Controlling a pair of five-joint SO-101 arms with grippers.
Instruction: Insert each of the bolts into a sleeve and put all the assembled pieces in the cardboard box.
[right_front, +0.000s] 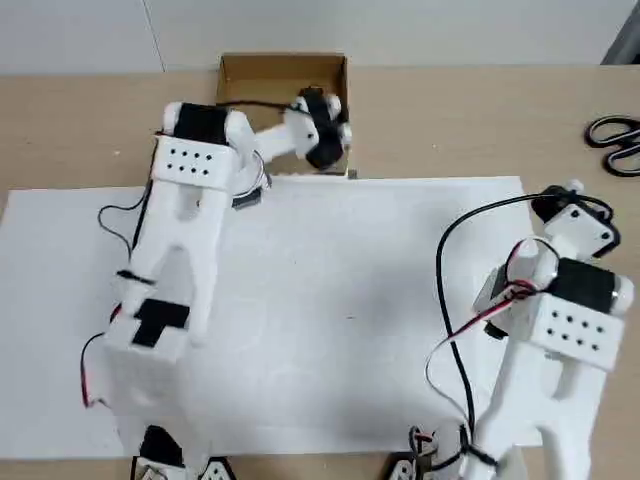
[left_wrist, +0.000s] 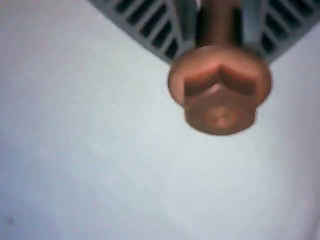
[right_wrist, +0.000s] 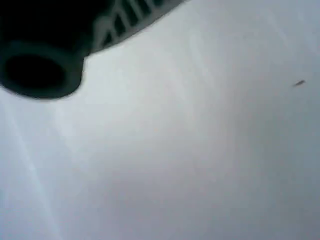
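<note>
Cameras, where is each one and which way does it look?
High view: fixed overhead, facing down on the white paper sheet, brown cardboard box and both white arms.
Left wrist view: on the left wrist, facing its grey ribbed jaws gripping a copper-coloured hex-head bolt.
Right wrist view: on the right wrist, facing its jaws holding a black tubular sleeve over, apparently, the sheet.
Shared: that sheet, in high and right wrist views.

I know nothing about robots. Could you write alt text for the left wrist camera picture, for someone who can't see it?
A copper-coloured bolt, its hexagonal head toward the camera, is held by its shaft between the grey ribbed fingers of the gripper. Behind it lies a plain white surface.
</note>
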